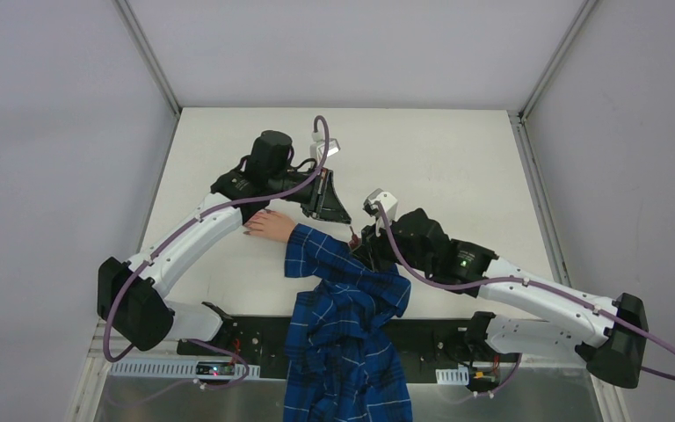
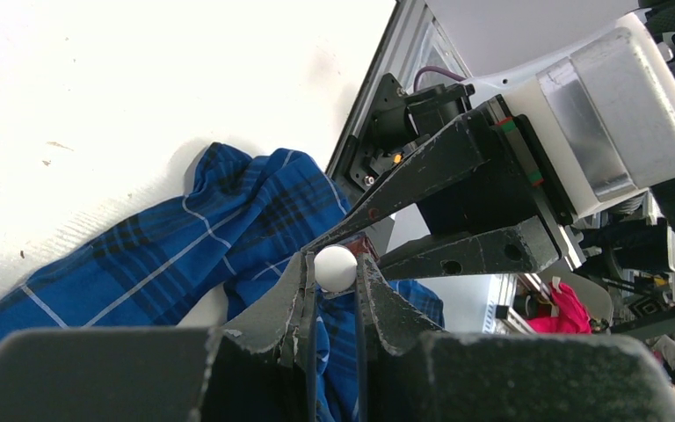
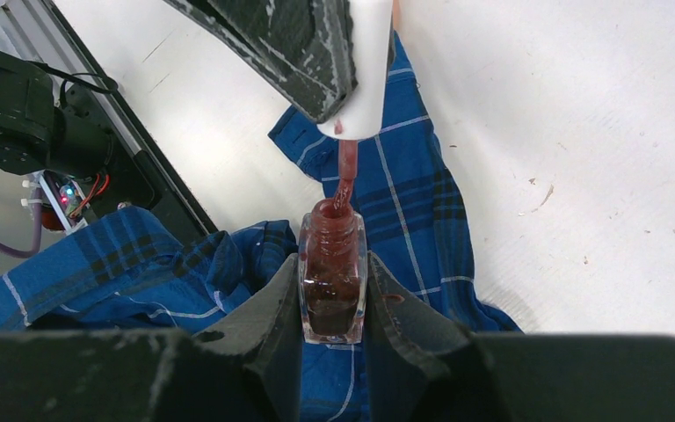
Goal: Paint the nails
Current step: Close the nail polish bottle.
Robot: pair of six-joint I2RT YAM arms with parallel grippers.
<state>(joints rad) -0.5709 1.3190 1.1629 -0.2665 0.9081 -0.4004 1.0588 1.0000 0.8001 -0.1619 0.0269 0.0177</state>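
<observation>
Several small dark nails (image 1: 248, 232), tipping the fingers of a pale hand (image 1: 272, 226) that lies on the white table (image 1: 439, 158), just beside the left arm (image 1: 195, 233). Exact count: cannot tell.

Blue plaid sleeve (image 1: 343, 308): runs from the wrist to the near table edge.

Left gripper (image 2: 335, 266): fingers clamped on a white cap (image 3: 371, 70); its brush stem (image 3: 346, 171) points down into the bottle's neck.

Right gripper (image 3: 332, 264): fingers clamped on the sides of a square glass polish bottle (image 3: 332, 303), dark red liquid inside, upright above the sleeve.

Both grippers meet to the right of the hand, apart from the nails.
</observation>
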